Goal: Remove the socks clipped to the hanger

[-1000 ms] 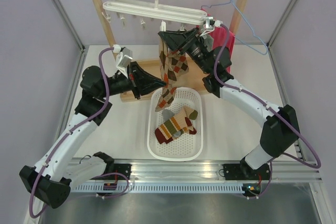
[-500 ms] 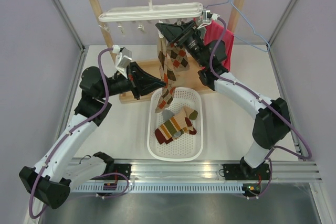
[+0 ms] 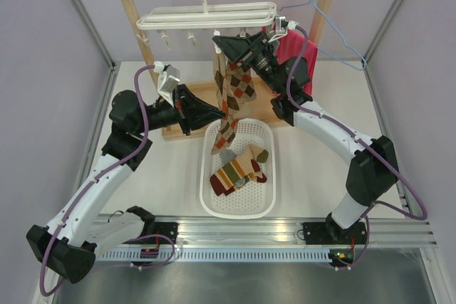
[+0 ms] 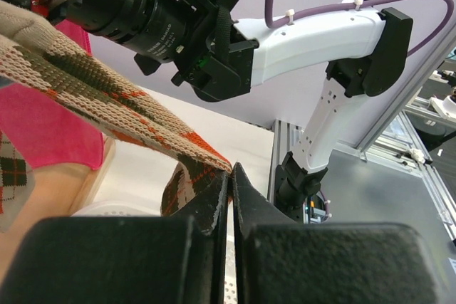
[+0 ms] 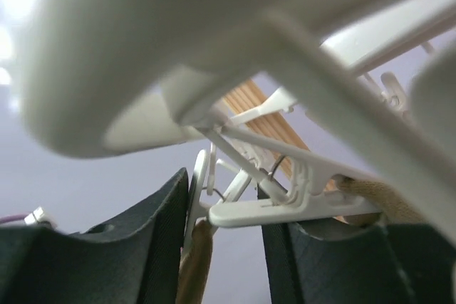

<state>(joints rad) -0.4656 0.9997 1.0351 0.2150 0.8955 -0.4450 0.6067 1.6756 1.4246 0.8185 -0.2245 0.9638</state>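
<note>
white plastic drying hanger (image 3: 206, 13) has swung left a bit. right gripper (image 3: 222, 40) straddles the white clip (image 5: 271, 208), can't tell if it's squeezing. left gripper (image 4: 229, 176) pinches the hanging brown argyle sock (image 3: 239, 87), probably to pull it into the white mesh basket (image 3: 204, 190).

The left tool (image 3: 226, 109) pinches the argyle sock (image 3: 239, 87) hanging from the white hanger (image 3: 206, 16).

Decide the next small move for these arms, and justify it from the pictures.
Probably the right gripper should squeeze the clip it brackets on the hanger. The argyle sock is clipped at its top, and the left gripper is shut on its lower part, so opening the clip would likely free it above the basket.
</note>
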